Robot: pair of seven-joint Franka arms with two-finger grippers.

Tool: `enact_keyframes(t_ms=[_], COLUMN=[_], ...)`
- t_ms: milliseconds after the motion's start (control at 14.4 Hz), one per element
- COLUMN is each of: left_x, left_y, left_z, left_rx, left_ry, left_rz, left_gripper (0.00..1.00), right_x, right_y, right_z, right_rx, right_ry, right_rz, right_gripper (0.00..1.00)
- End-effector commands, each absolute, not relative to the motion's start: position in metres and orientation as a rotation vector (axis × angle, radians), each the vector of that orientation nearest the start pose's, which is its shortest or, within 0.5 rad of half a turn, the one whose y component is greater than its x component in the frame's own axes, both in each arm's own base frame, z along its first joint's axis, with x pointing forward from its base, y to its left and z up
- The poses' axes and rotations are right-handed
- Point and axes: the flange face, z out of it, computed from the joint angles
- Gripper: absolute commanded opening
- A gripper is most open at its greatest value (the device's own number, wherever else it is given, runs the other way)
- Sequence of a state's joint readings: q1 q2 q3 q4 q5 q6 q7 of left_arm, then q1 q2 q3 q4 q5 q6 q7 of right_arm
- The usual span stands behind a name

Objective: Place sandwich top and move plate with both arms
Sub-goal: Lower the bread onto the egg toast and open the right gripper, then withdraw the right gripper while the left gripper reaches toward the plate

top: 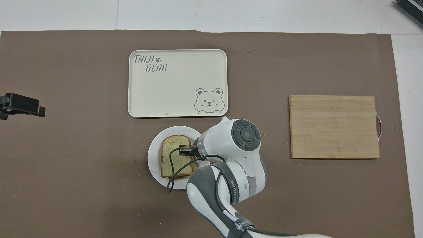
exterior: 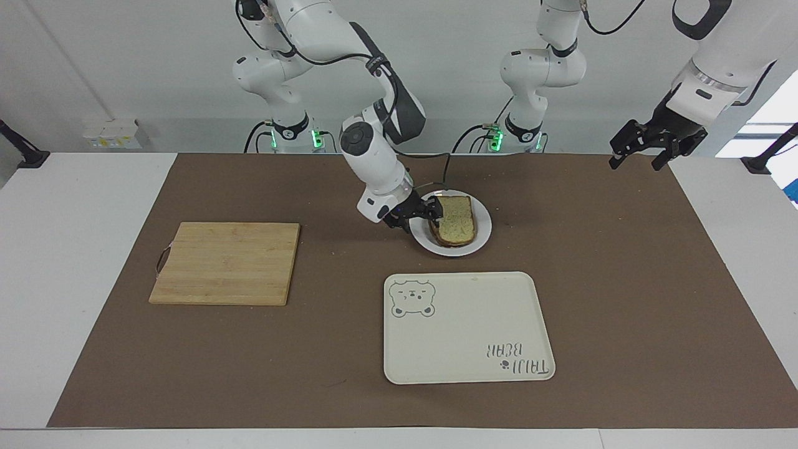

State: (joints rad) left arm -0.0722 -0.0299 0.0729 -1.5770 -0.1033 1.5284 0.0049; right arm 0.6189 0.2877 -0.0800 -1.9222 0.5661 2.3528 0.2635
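Facing view: right gripper (exterior: 430, 211) low at the plate (exterior: 480, 240) edge, fingers parted, holding nothing. Sandwich top (exterior: 457, 219) lies stacked on the plate. Left gripper (exterior: 648, 144) waits raised, spread, empty.

Overhead view: plate (top: 155, 158) just robot-side of the tray (top: 178, 82); sandwich top (top: 175, 155) on it.

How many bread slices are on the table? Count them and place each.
2. The sandwich top lies uppermost on the plate; a second slice lies under it, only crust edges showing. Anything between is hidden.
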Motion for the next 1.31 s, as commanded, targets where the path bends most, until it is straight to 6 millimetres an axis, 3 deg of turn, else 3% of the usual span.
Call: enact_keyframes(t_ms=[0,138,346,692,761,900,1038,1246], left_x=[0.534,0.534,0.534,0.534,0.521,0.502,0.482,0.469], left_y=[-0.009,-0.009,-0.009,-0.012,-0.020,-0.031,-0.058,-0.073], left_z=[0.639,0.639,0.639,0.640,0.642,0.625,0.601,0.557], left_rx=[-3.257,-3.257,-3.257,-3.258,-3.257,-3.305,-3.336,-3.422], left_ry=[0.021,0.021,0.021,0.009,0.041,0.071,0.150,0.159], left_rz=[0.039,0.039,0.039,0.040,0.089,0.158,0.189,0.198], left_gripper=[1.00,1.00,1.00,1.00,1.00,1.00,1.00,1.00], right_x=[0.555,0.567,0.578,0.581,0.582,0.584,0.587,0.580], right_y=[0.307,0.285,0.241,0.172,0.159,0.143,0.119,0.078], right_z=[0.367,0.372,0.396,0.439,0.446,0.452,0.471,0.502], right_rx=[-2.717,-2.803,-2.906,-3.011,-3.028,-3.038,-3.037,-3.028], right_ry=[0.153,0.088,0.036,0.057,0.069,0.107,0.159,0.248], right_rz=[-0.005,-0.076,-0.124,-0.117,-0.119,-0.069,-0.046,-0.047], right_gripper=[1.00,1.00,1.00,1.00,1.00,1.00,1.00,1.00])
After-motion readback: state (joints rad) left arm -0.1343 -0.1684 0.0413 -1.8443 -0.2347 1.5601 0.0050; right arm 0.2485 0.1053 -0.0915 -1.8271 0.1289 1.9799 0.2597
